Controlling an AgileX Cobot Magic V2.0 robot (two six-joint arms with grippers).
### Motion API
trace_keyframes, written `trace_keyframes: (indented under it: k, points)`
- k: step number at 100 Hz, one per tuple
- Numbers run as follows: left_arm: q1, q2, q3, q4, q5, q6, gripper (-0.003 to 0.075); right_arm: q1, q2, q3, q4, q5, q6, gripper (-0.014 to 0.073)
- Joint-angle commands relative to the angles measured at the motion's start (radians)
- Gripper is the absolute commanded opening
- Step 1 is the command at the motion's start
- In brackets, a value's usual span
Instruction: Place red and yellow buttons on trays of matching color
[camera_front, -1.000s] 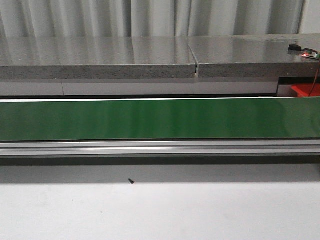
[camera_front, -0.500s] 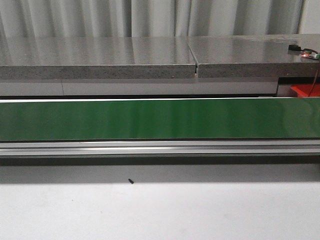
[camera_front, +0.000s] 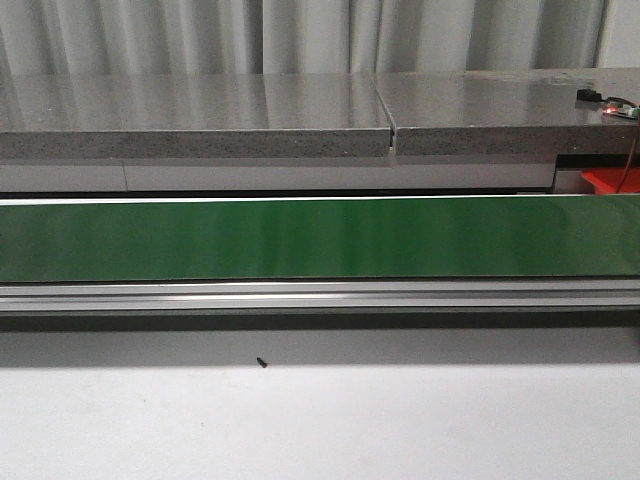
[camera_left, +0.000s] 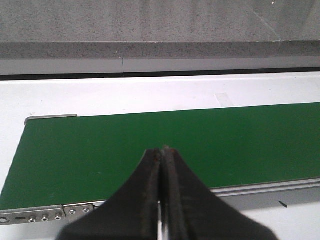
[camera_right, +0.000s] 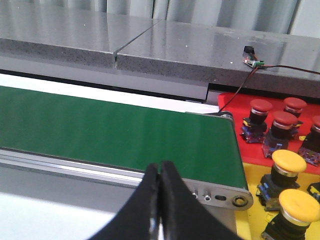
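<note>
We find no readable brand, label or writing anywhere. Our left gripper has its jaws pressed together, holding nothing, and hangs over the bare green conveyor belt near its end roller. Our right gripper is likewise pinched closed and empty, hovering above the belt's aluminium side rail. In the right wrist view, the buttons sit around two to three o'clock from that gripper, past the belt's end: red mushroom buttons stand on the red tray, and yellow buttons stand on the yellow tray, just beside it. A small circuit board with a red wire rests on the grey stone counter behind. In the front view, a small black screw lies on the white table.
</note>
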Motion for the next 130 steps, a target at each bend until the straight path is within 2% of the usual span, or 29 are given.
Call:
trace_keyframes:
  k: [1, 130]
  points:
    - [-0.009, 0.002, -0.027, -0.024, -0.067, -0.003, -0.002, 0.0, -0.02, -0.013, -0.011, -0.084, 0.0, -0.0069]
    - [-0.009, 0.002, -0.027, -0.024, -0.076, -0.003, -0.002, 0.0, -0.02, -0.013, -0.011, -0.108, 0.0, -0.0069]
